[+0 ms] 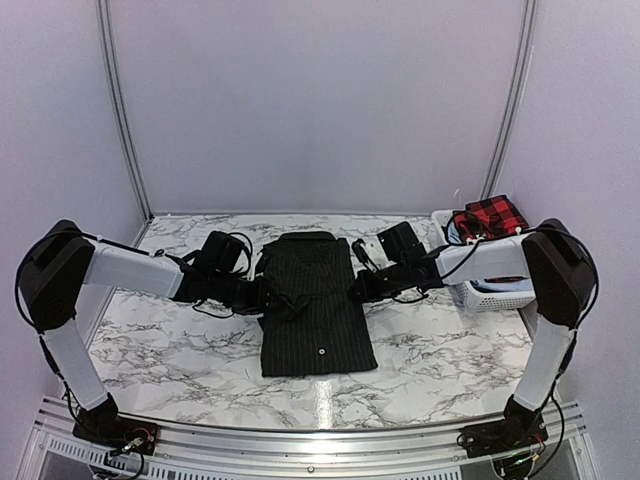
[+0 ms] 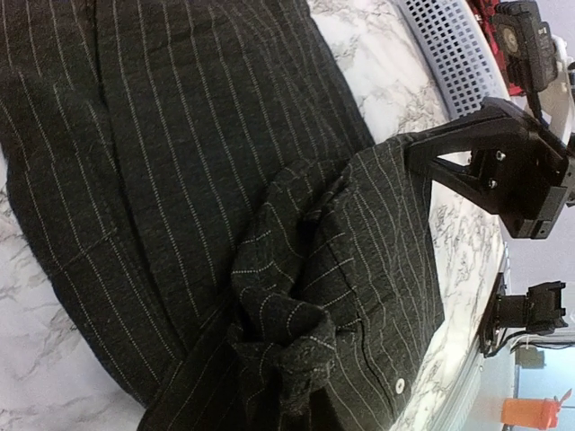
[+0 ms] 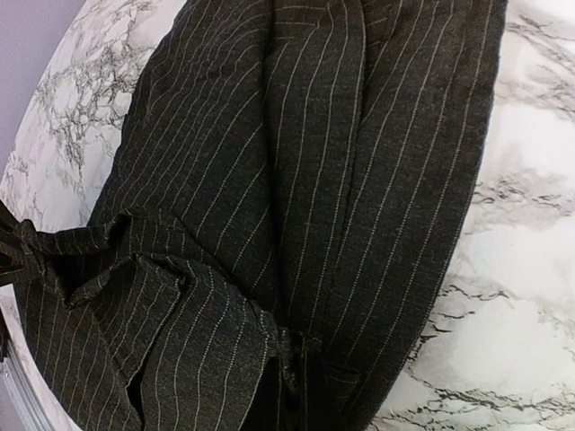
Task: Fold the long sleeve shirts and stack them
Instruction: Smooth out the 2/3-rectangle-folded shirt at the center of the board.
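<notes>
A robotics test booth: a left robot arm (image 1: 130, 270) and a right robot arm (image 1: 495, 260) stand bolted to an aluminium rail (image 1: 300, 440) at the edge of a marble-patterned bench (image 1: 150, 345), cables (image 1: 135, 447) at their bases, enclosed by plain pale partition walls (image 1: 320, 100) framed with metal poles (image 1: 122, 110).

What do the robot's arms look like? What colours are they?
The left arm and right arm match: smooth white tubes joined by chunky, rounded black joints. Thin black cables loop along them. The left gripper and right gripper are black and angular, each with a boxy black camera behind it. Both arms are bolted to a silver rail.
</notes>
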Robot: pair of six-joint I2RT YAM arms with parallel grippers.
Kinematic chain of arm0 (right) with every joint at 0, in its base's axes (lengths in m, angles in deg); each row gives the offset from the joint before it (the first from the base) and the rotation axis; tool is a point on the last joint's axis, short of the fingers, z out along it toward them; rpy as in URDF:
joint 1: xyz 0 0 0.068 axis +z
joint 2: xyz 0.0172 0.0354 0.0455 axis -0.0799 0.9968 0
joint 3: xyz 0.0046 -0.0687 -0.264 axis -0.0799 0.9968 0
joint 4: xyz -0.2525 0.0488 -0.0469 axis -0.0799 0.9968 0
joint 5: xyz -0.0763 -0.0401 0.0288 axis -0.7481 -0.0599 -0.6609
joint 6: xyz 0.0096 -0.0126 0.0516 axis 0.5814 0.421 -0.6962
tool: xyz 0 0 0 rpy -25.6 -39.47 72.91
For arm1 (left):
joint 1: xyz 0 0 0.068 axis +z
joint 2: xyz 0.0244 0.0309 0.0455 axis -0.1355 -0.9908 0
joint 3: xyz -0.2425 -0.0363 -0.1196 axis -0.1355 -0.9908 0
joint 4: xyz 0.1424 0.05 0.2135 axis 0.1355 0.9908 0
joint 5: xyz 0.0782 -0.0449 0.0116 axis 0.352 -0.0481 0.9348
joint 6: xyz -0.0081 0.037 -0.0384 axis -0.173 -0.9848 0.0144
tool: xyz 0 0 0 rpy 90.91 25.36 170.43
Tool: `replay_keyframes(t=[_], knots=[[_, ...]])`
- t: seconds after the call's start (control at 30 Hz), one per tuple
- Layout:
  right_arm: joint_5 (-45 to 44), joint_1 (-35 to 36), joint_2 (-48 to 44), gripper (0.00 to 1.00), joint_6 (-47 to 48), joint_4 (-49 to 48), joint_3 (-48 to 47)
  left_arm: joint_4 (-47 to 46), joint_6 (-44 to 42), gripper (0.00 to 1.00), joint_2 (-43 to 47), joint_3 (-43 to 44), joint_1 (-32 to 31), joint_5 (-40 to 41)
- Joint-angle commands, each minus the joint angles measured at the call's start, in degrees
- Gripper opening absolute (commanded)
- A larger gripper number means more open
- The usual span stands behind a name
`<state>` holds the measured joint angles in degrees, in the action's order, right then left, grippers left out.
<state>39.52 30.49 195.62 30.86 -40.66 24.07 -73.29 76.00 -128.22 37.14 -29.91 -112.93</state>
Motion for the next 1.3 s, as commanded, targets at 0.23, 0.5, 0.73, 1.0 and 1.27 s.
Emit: replay_keyframes(t=[0.23,0.5,0.73,1.0,1.27], knots=[[-10.31,-0.35,-6.94,0.0,-0.59,2.16,0.98,-3.17,-1.43,0.04,0.14,0.59,2.49,1.41],[-12.4,-1.37,4.68,0.0,0.69,1.63,-5.28,-3.27,1.24,0.04,-7.53,2.46,3.24,7.46],[-14.88,-1.48,1.67,0.33,1.74,5.27,-7.7,-2.12,0.74,0.41,-4.56,1.52,3.32,11.89],[-18.3,2.12,-5.79,0.39,2.25,8.68,-7.77,3.66,0.17,0.37,2.46,1.29,3.5,19.85],[-18.18,7.34,-0.5,0.38,2.87,9.22,-11.38,8.33,-0.96,0.25,6.15,2.25,1.07,20.86]])
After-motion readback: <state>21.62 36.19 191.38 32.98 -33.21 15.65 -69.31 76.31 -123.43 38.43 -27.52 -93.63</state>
